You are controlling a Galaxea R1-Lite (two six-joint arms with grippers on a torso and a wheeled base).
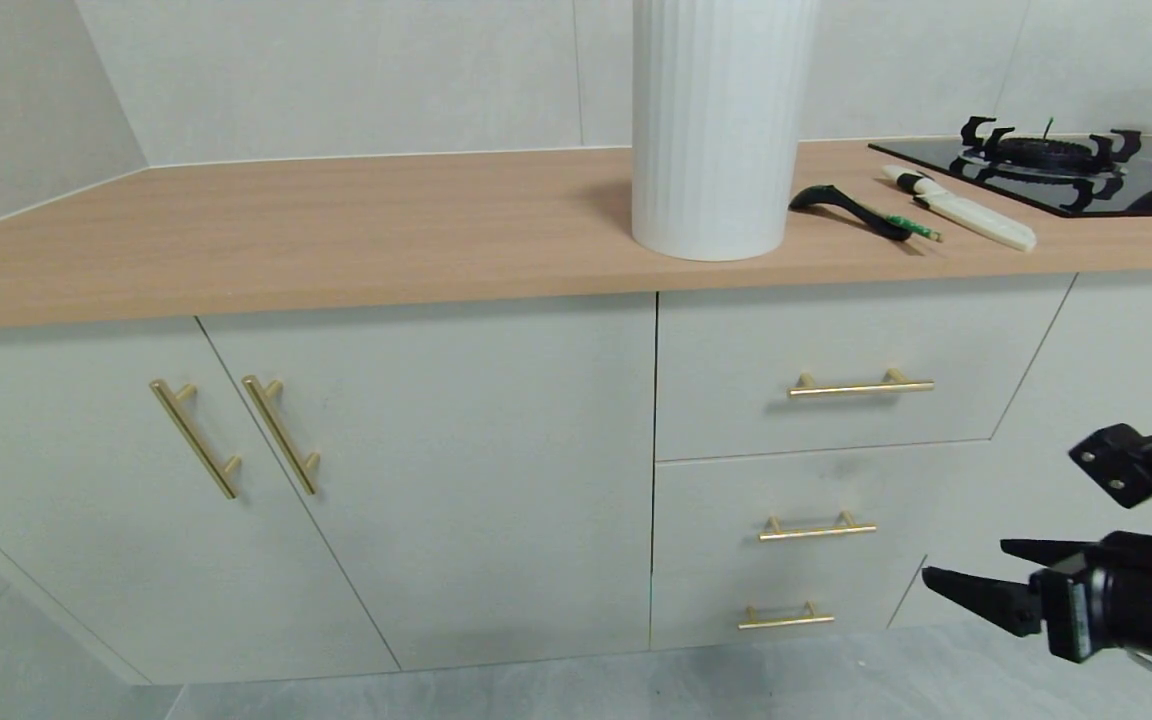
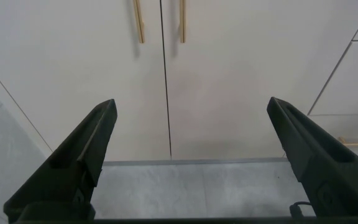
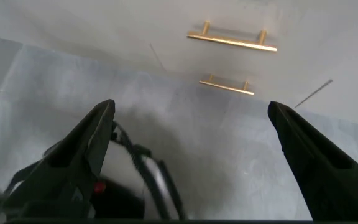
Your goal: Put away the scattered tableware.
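Two open grippers low at the cabinet front, tableware lying on the counter (image 1: pixel 336 225) by the white cylinder (image 1: pixel 716 130).

A black utensil (image 1: pixel 851 210) with a green end lies on the counter just right of the cylinder. A white knife (image 1: pixel 961 208) lies just beyond it, farther from the cylinder, and the two are close but apart. Past the knife is the black hob (image 1: pixel 1066 165). The right gripper (image 1: pixel 966 562) hangs well below and to the right of the cylinder, by the lower drawers (image 1: pixel 816 500). Its fingers are spread wide with nothing between them, and its wrist view looks at two gold drawer handles (image 3: pixel 232 42) and the floor. The left gripper (image 2: pixel 191 118) is also spread and empty, and faces the seam of the double doors (image 2: pixel 166 74) that are below and left of the cylinder.
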